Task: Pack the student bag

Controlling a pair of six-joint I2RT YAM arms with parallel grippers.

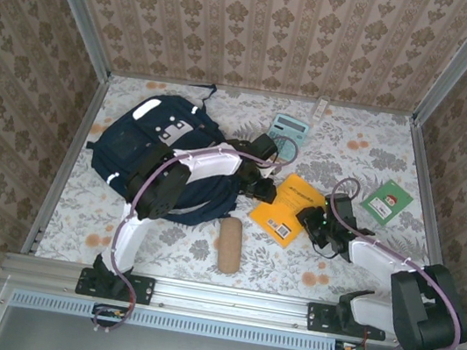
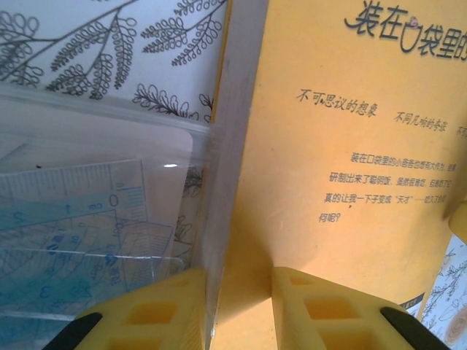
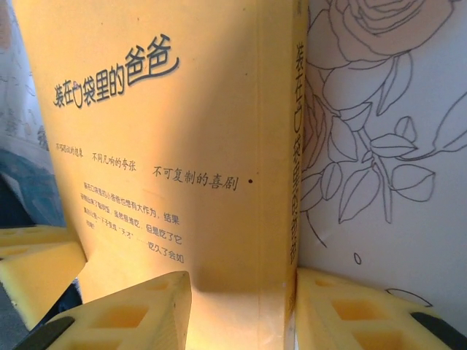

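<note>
The yellow fingers point(image 2: 146, 313) of the left end effector point(image 2: 241, 310) sit on either side of the page edge of the yellow book point(image 2: 350, 182). Its jaws are narrowed until the book fills the gap between them, a grip on the book. Just beside that edge lies a clear pouch point(image 2: 87, 219) holding blue-marked rulers.

The right end effector point(image 3: 244, 310) straddles the book's spine, one finger over the cover and the other outside the spine. Its jaws stand partly apart, and I cannot tell whether they pinch the book.

The student bag point(image 1: 144, 148) lies on the counter point(image 1: 369, 161) just beside the book, on the left arm's side; its contents are hidden. The left arm point(image 1: 199, 165) arches over the bag to the book. The right arm point(image 1: 388, 262) is folded, its forearm low toward the book.

Beyond the book sits a teal calculator point(image 1: 290, 129). A green notebook point(image 1: 386, 202) lies off the book's right-arm side, and a brown roll point(image 1: 229, 245) lies nearer the arm bases than the book.
</note>
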